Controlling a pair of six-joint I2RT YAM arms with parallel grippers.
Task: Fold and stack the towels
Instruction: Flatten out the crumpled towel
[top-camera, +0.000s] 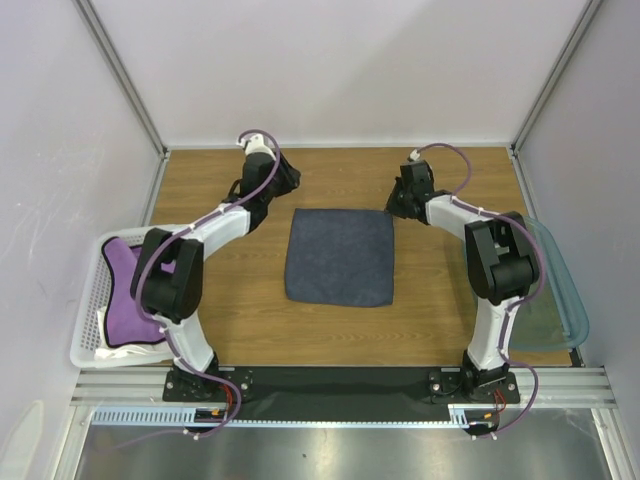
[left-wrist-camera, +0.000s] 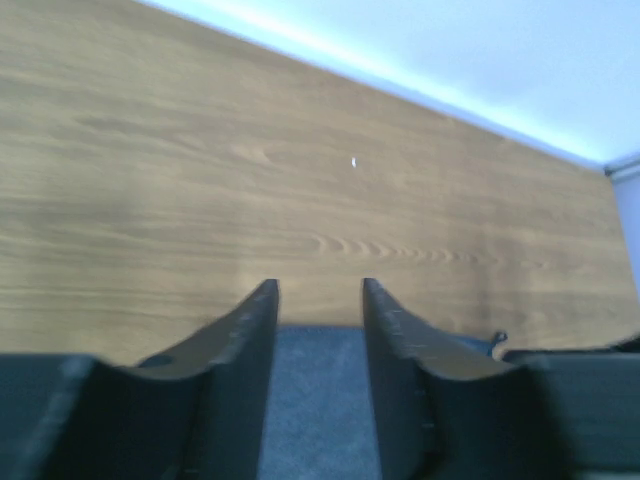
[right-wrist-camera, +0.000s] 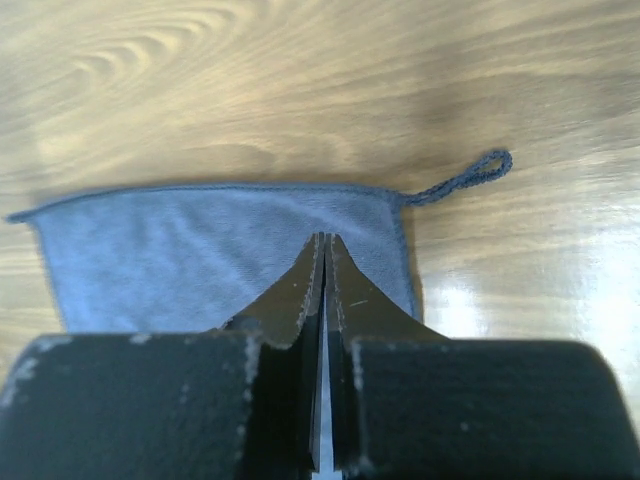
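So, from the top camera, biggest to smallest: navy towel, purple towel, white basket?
1-2. white basket and navy towel: too close to rank, the left arm hides part of the basket.
3. purple towel, only partly showing.

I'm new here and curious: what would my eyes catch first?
The navy towel lying flat mid-table, with the left pincer and right pincer near its far corners. Then the purple towel in the white basket on the left.
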